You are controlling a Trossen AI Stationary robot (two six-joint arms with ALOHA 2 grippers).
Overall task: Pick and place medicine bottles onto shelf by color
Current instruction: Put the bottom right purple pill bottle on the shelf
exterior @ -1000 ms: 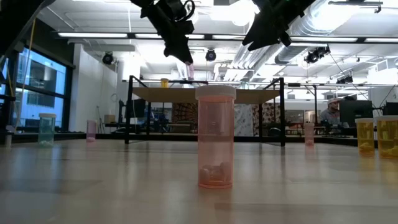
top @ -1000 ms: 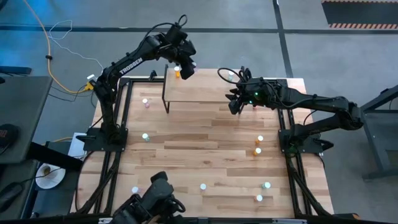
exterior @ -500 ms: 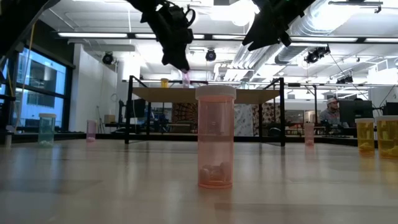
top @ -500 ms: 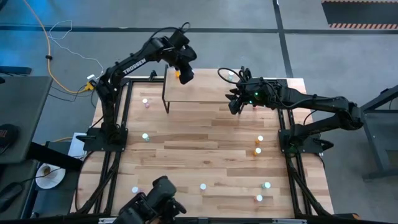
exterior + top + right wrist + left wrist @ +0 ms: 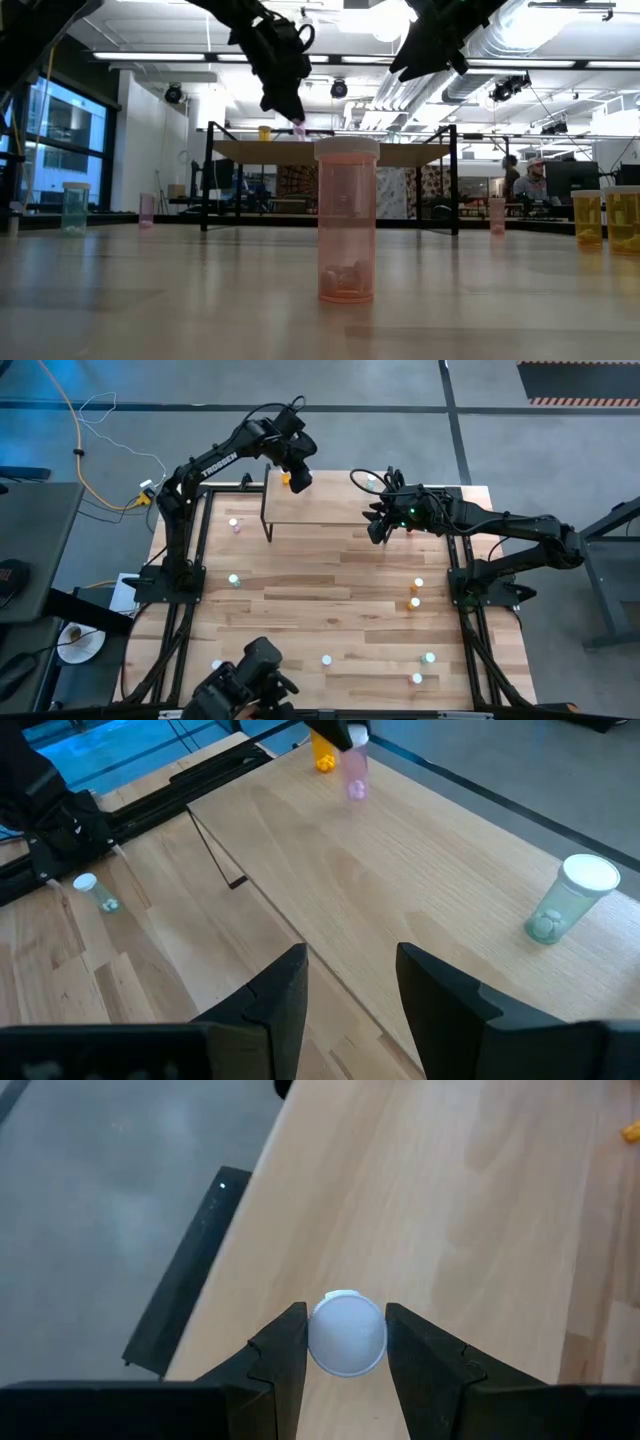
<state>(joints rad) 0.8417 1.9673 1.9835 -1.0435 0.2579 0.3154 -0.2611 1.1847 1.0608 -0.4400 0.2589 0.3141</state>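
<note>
On shelf (image 5: 320,505): left pincer (image 5: 346,1342) pinching pink bottle (image 5: 346,1334) | right pincer (image 5: 350,982) spread

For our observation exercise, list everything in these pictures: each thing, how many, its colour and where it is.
Table: one, light wood, between the arms.
Shelf: one, light wood on black legs, far side of the table.
Shelf bottles: two, orange bottle, teal bottle.
Pink bottle: one, held over the shelf near the orange one.
Loose bottles: nine, white-capped, mixed colours, scattered on the table.
People: two, in the room behind.
Left end effector: dark, shut on the pink bottle.
Right end effector: dark, open, empty, by the shelf's right end.
</note>
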